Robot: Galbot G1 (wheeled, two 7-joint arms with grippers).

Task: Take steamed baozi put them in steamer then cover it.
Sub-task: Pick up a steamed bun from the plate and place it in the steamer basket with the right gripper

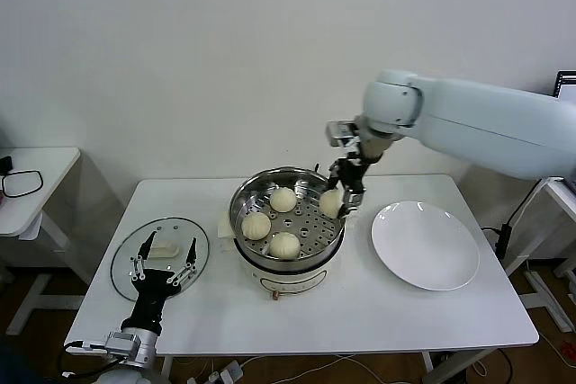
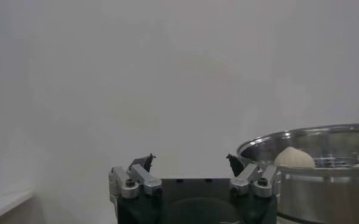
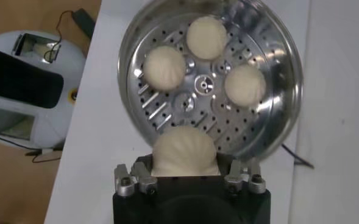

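The steamer (image 1: 241,207) stands at the table's middle, a shiny steel pot with a perforated tray on a cream base. Three steamed baozi lie on that tray (image 1: 283,199) (image 1: 256,226) (image 1: 285,245), also seen from above (image 3: 207,36). My right gripper (image 1: 345,197) hangs over the pot's right rim, shut on a fourth baozi (image 1: 332,203) (image 3: 184,153) held between its fingers. The cover (image 1: 193,272), a clear glass lid with a white handle (image 1: 163,251), lies flat on the table left of the steamer. My left gripper (image 1: 163,263) hovers over the cover, open and holding nothing.
An empty white plate (image 1: 425,245) lies right of the steamer. A small white side table (image 1: 40,168) stands at far left. The steamer's power cable runs behind the pot.
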